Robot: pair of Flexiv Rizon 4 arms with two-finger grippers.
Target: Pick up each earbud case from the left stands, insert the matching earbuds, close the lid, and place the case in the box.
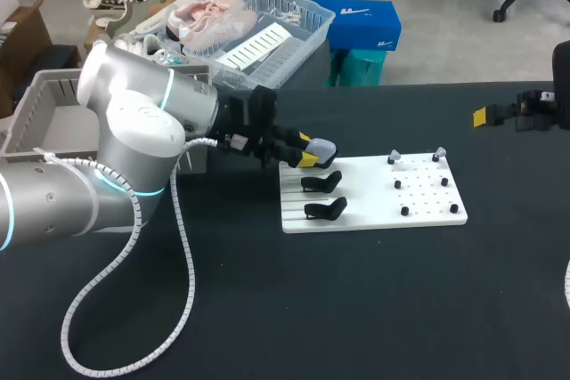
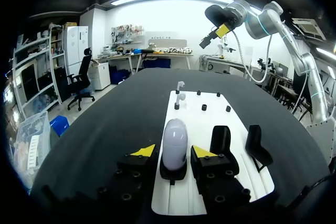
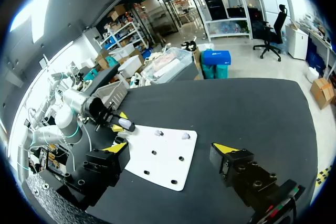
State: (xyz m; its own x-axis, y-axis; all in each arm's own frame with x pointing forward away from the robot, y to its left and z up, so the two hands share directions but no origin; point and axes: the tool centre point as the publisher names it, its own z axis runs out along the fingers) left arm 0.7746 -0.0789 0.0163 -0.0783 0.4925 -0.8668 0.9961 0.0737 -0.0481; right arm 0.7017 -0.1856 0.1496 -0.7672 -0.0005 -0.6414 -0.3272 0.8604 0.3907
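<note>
Looking at the left arm's fingers (image 2: 145,151) first, because that's what the next move depends on. They sit one on each side of the grey earbud case (image 2: 174,141), which is parked on the farthest of three black stands at the left end of the white board (image 1: 427,206).

From the left wrist view the case's long axis runs straight out ahead, in line with the fingers. So they'd squeeze across its narrow width, one from the near side and one from the far side, and it looks pretty well centred too. They're set fairly narrow, just beside the case's flanks. I can make out a thin sliver of gap on each side though, so I'd call it straddling, not gripping.

The middle stand (image 1: 322,182) and the nearest stand (image 1: 326,210) have nothing on them. Two small pale earbuds (image 1: 394,158) stand on pegs along the far right part of the board.

The right arm's fingers (image 3: 116,149) are spread wide with nothing in them, out over the far right of the tabletop (image 1: 267,309) and well apart from the board. So the left arm is the nearer one by a mile. The grey box (image 1: 52,88) sits at the far left, behind that arm.

My guess is the next bit is just pinching in and lifting the case clear of its stand, keeping it level so it doesn't snag
</note>
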